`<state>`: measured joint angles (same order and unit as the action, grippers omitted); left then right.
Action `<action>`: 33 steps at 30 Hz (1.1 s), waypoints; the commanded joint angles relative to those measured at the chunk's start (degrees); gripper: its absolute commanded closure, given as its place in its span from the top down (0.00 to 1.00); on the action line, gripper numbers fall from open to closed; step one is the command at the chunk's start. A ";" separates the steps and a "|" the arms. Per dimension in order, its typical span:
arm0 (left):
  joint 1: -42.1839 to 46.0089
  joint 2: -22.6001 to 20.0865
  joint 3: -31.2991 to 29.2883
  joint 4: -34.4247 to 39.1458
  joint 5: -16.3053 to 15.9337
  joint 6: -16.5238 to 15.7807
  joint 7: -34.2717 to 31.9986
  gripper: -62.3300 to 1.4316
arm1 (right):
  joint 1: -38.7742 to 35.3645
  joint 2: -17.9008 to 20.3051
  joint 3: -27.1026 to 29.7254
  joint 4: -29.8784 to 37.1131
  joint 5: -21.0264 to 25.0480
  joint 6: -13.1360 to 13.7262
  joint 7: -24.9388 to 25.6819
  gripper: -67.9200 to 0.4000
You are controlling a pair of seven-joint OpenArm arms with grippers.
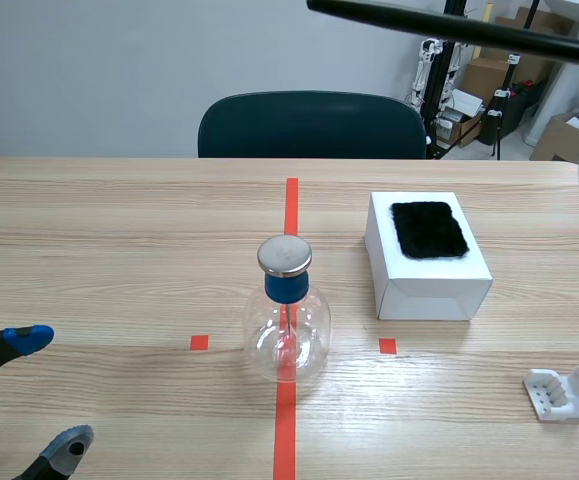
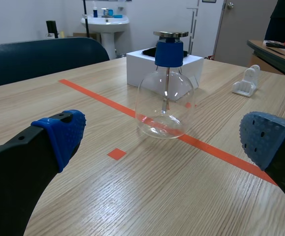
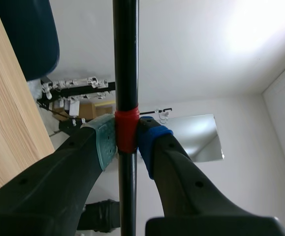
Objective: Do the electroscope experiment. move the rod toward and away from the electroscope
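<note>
At table centre, on orange line: clear glass flask electroscope [image 1: 286, 310] with blue stopper, metal disc | high over table: long black rod [image 1: 449, 25], pinched at red band by right gripper [image 3: 126, 140] | left gripper [image 1: 49, 392] spread, low | risk: overshooting descent, knocking disc, toppling flask; pivoting in 1-point pinch

The electroscope [image 1: 287, 310] stands at the middle of the frame, on the tape line that runs up the table [image 1: 119, 250], with a small tape square on either side of it. To its right and a little farther back sits a box [image 1: 427, 258], not touching it, with a cloth patch [image 1: 428, 229] lying on top. A small stand [image 1: 567, 393] rests in the lower right corner. A chair [image 1: 312, 125] is behind the table, upper middle. The rod [image 1: 449, 28] crosses the upper right corner, above the box, clamped in the right gripper [image 3: 127, 140]. The left gripper [image 1: 49, 392] sits lower left, fingers spread, well apart from the electroscope.
</note>
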<state>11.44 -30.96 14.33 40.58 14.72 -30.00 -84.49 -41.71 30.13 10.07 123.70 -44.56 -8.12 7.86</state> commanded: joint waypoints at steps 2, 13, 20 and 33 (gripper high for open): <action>-0.04 -0.68 -0.42 0.31 -0.74 0.28 -0.98 1.00 | 2.93 4.11 0.55 -2.12 0.17 -0.87 -1.46 0.06; -0.04 -0.68 -0.42 0.31 -0.74 0.28 -0.98 1.00 | 8.57 13.70 -1.51 -8.83 -0.76 -0.87 -2.93 0.06; -0.04 -0.68 -0.42 0.31 -0.74 0.28 -1.01 1.00 | 8.57 14.08 -6.95 -8.83 -9.40 -0.90 -4.04 0.06; -0.04 -0.68 -0.42 0.31 -0.72 0.28 -1.01 1.00 | 11.32 8.44 -14.86 -10.10 -22.49 0.79 -7.67 0.06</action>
<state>11.44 -30.98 14.33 40.58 14.70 -30.00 -84.49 -31.64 38.39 -5.15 113.47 -66.81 -7.11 1.08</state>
